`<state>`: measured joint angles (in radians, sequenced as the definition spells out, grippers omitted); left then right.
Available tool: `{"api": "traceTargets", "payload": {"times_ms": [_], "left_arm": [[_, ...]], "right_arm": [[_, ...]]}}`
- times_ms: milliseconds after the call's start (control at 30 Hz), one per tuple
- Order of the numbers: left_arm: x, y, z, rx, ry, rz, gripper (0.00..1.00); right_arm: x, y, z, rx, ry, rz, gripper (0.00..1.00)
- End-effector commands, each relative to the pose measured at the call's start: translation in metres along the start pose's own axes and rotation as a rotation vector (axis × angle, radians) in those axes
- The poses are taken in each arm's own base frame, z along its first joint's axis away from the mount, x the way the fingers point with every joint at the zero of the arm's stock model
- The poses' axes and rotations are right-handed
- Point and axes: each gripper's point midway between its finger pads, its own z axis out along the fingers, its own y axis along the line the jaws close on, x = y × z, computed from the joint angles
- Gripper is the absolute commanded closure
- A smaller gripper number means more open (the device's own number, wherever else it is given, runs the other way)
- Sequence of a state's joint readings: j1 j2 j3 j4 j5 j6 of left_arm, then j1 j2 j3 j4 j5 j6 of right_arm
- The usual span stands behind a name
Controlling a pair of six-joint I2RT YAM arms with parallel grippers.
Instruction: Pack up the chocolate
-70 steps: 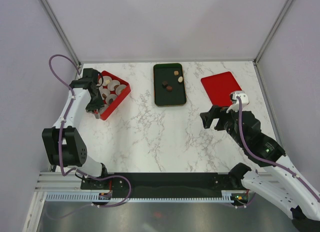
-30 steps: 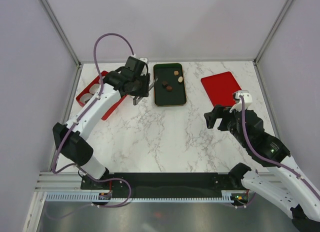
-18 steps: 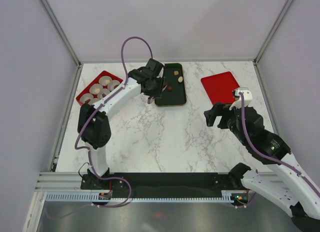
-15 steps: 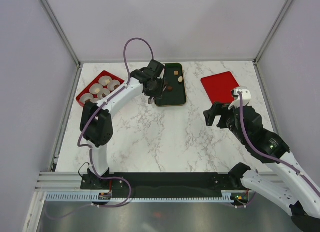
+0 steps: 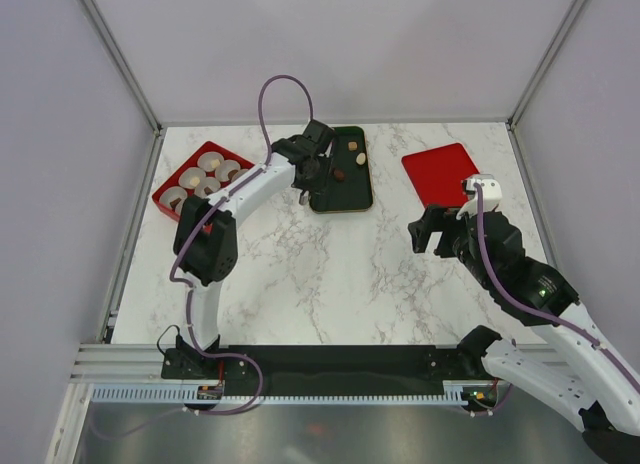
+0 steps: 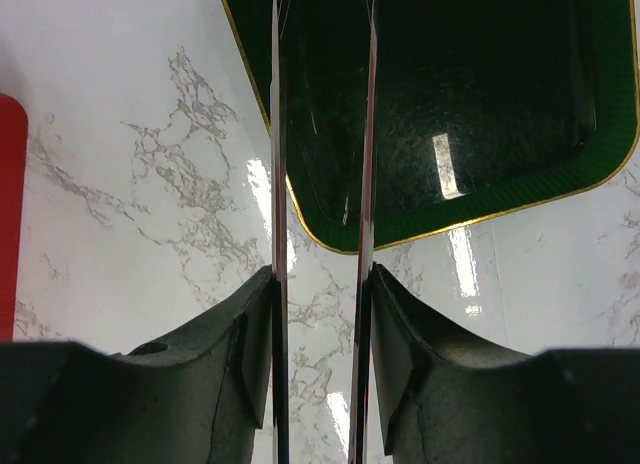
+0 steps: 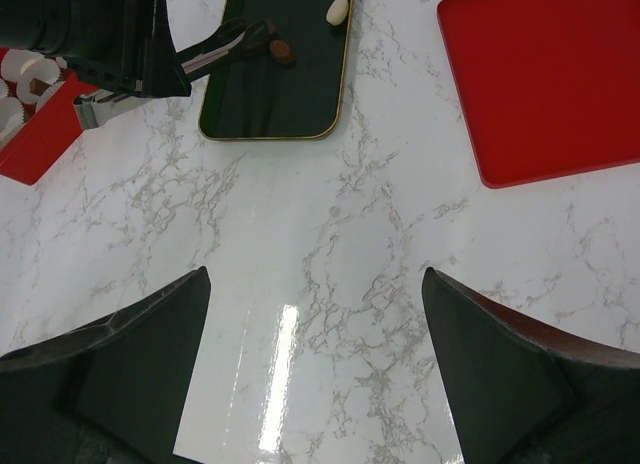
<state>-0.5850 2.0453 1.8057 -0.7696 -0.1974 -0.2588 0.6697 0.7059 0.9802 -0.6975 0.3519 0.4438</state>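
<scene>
Your left arm [image 5: 245, 189] is stretched across the counter [image 5: 330, 274] to the dark green tray [image 5: 350, 196] at the far middle. The left jaws are clamped on a pair of metal tongs [image 6: 277, 184]. In the left wrist view the two thin blades run straight up between the black fingers [image 6: 230, 334], with a gap showing between the blades. The tong tips reach over the tray's left part, just beside the brown chocolate [image 7: 282, 52], though you cannot tell from any view whether they touch it. Two more pieces lie loose toward the tray's far right corner: the cream chocolate [image 7: 338, 9] and, beyond it, the tan chocolate [image 5: 352, 144], apart from each other. To the left of the tray sits the red box [image 7: 35, 149], filled with white paper cups [image 5: 228, 168], and at least one cup shows a dark piece inside. To the right of the tray a flat red lid [image 5: 443, 174] lies on the counter. Your right arm [image 5: 520, 274] hovers over the counter's near right, well apart from the tray, with the right jaws spread wide and nothing between them.
</scene>
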Motion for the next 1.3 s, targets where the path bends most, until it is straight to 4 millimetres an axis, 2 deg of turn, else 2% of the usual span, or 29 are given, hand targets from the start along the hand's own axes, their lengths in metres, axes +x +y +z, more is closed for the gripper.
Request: {"api": "traceTargets", "payload": {"times_ms": [0, 300, 667, 800, 900, 1000, 1133, 1167, 1233, 1267], "left_arm": [[-0.025, 0.005, 0.002, -0.041, -0.081, 0.035, 0.53], [-0.033, -0.003, 0.009, -0.003, -0.093, 0.082, 0.52], [-0.035, 0.003, 0.019, -0.014, -0.085, 0.079, 0.52], [-0.034, 0.003, 0.015, -0.009, -0.084, 0.082, 0.57], [-0.036, 0.005, 0.007, -0.011, -0.093, 0.083, 0.59], [-0.039, 0.007, -0.011, -0.006, -0.108, 0.073, 0.61], [-0.034, 0.013, -0.043, -0.001, -0.113, 0.035, 0.63], [-0.034, 0.016, -0.059, 0.003, -0.132, 0.028, 0.63], [-0.026, 0.021, -0.073, -0.003, -0.122, 0.024, 0.63], [-0.028, 0.027, -0.089, -0.015, -0.144, 0.017, 0.63]], "right_arm": [[-0.003, -0.007, 0.0, 0.035, -0.023, -0.005, 0.04], [-0.005, -0.006, 0.0, 0.026, -0.042, 0.01, 0.05], [0.001, -0.008, 0.002, 0.033, -0.035, 0.011, 0.05], [0.005, -0.009, 0.004, 0.035, -0.03, 0.012, 0.04], [0.005, -0.008, 0.005, 0.03, -0.03, 0.022, 0.05], [0.006, -0.004, 0.006, 0.013, -0.027, 0.038, 0.05], [0.005, 0.004, 0.006, -0.028, -0.032, 0.069, 0.05], [0.005, 0.005, 0.004, -0.036, -0.038, 0.079, 0.05], [0.004, 0.006, 0.004, -0.043, -0.041, 0.082, 0.05], [0.004, 0.005, 0.004, -0.038, -0.044, 0.081, 0.05]]}}
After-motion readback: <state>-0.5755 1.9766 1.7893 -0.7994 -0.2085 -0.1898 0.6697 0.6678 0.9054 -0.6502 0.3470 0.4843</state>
